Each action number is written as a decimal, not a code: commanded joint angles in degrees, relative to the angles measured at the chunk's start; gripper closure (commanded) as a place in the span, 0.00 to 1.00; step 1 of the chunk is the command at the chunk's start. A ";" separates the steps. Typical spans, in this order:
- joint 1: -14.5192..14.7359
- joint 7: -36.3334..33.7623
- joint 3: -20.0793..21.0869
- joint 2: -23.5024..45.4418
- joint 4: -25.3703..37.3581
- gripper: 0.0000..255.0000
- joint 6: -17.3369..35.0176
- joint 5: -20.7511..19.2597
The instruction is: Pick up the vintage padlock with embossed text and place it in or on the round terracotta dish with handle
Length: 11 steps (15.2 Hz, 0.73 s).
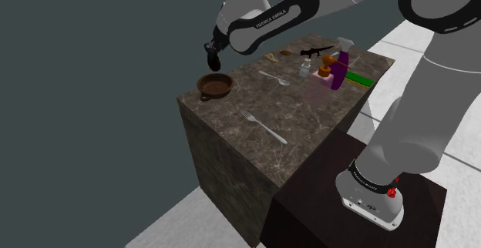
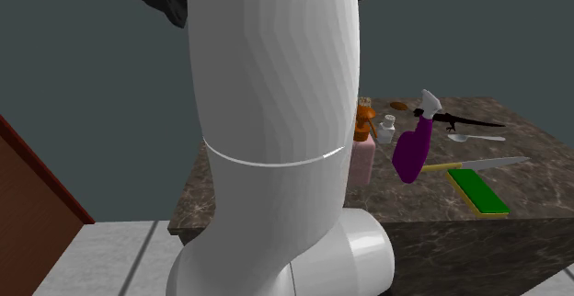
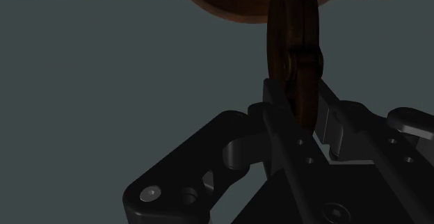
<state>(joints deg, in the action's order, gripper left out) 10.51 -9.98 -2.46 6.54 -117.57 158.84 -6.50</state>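
Note:
My black gripper (image 1: 213, 58) hangs just above and a little behind the round brown dish with a handle (image 1: 214, 85), near the far left corner of the marble counter (image 1: 293, 119). In the wrist view the gripper (image 3: 300, 96) is shut on a dark brown padlock (image 3: 293, 45), which stands edge-on between the fingers (image 3: 332, 111). Beyond the padlock lies the rim of the dish (image 3: 226, 5), close to the counter's edge.
A fork (image 1: 262, 125) and a spoon (image 1: 275, 78) lie on the counter. At the back right stand a purple spray bottle (image 1: 340, 65), a pink bottle (image 1: 316, 89) and a green block (image 1: 358, 78). The counter drops off just left of the dish.

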 commanded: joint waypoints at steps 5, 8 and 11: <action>0.03 -0.71 -0.27 2.45 -1.65 1.00 4.13 -0.69; 0.12 -1.21 -0.47 3.73 -2.47 1.00 6.23 -1.15; 0.27 -1.74 -0.74 5.09 -3.18 1.00 8.30 -1.64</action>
<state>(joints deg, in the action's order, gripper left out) 10.69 -11.47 -3.09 11.32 -120.32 166.36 -7.92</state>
